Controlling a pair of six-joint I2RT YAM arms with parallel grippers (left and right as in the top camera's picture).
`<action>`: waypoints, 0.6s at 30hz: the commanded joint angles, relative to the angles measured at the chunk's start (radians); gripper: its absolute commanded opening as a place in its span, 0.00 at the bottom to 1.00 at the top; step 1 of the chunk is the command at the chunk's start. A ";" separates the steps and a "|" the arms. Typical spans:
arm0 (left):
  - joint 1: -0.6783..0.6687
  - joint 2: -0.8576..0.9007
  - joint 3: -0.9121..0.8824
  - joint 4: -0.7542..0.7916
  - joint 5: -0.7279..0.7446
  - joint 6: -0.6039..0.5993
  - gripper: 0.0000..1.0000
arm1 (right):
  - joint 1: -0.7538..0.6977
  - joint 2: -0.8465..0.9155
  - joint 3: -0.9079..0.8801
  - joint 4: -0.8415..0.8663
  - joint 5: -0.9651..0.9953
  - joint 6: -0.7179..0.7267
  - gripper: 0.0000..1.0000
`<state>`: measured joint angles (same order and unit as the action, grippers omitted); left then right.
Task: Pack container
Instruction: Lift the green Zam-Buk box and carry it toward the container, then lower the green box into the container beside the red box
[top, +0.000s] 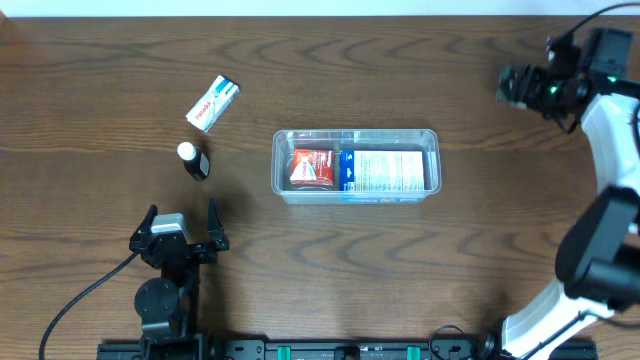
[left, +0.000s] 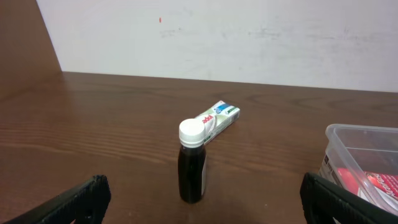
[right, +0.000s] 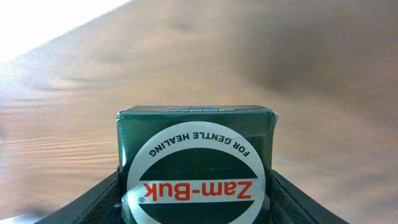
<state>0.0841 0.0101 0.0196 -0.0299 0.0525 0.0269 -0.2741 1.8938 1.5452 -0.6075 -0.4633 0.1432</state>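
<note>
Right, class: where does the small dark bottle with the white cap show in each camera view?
Overhead: small dark bottle with white cap, left of centre, ahead of the left gripper.
Left wrist: bottle at centre, upright.
Right wrist: not in it; green Zam-Buk box fills the view.
Shared landmark (overhead, left wrist): white carton just beyond the bottle.

A white-capped dark bottle is standing between the left gripper and a white cardboard box, bare tabletop flanking it.
</note>
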 joint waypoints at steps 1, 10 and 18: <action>0.005 -0.005 -0.016 -0.038 -0.008 0.003 0.98 | 0.046 -0.073 0.008 0.006 -0.358 0.109 0.63; 0.005 -0.005 -0.016 -0.038 -0.008 0.003 0.98 | 0.317 -0.109 0.006 -0.039 -0.486 0.142 0.62; 0.005 -0.005 -0.016 -0.038 -0.008 0.003 0.98 | 0.614 -0.108 0.004 -0.046 -0.252 0.202 0.62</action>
<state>0.0841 0.0101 0.0196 -0.0299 0.0525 0.0269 0.2775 1.7927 1.5452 -0.6472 -0.8196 0.3004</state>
